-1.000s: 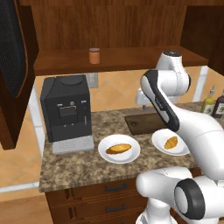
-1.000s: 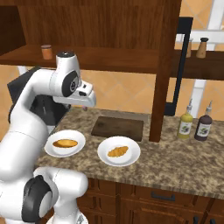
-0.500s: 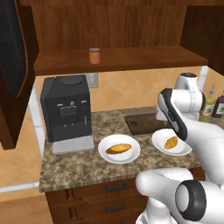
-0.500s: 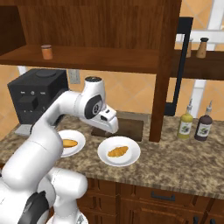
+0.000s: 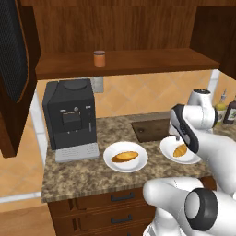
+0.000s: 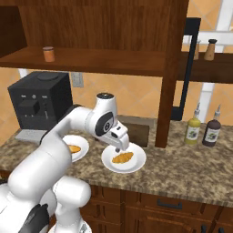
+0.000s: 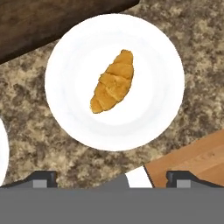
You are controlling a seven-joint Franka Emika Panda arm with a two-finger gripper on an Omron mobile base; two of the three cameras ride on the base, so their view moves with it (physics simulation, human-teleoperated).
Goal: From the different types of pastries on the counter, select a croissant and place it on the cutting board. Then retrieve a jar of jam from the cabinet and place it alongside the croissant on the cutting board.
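The croissant (image 7: 112, 82) lies near the middle of a round white plate (image 7: 65, 57) in the upper centre of the hand view, its long axis tilted from lower left to upper right, with the speckled worktop (image 7: 197, 57) around the plate and the dark cutting board (image 7: 39, 22) crossing the upper left corner just beyond the plate's rim. At the bottom of that view the two dark fingertips (image 7: 41, 178) stand wide apart, one at lower left and one at lower right, with nothing between them, so the jaws (image 7: 113, 179) are open and empty. In the right base view the jaws (image 6: 119, 149) hang just above the croissant (image 6: 123, 157) on its plate (image 6: 136, 164) at the centre of the frame, not touching it. A second plate (image 5: 115, 168) sits just right of centre in the left base view and carries the longer oval pastry (image 5: 124, 156); the cutting board (image 5: 150, 131) lies bare behind the two plates. The jar of jam (image 5: 99, 58) stands upright on the cabinet (image 5: 138, 27) shelf in the upper left of the left base view, above a black coffee machine (image 5: 69, 117). Two bottles (image 6: 202, 129) stand on the worktop at the right of the right base view.
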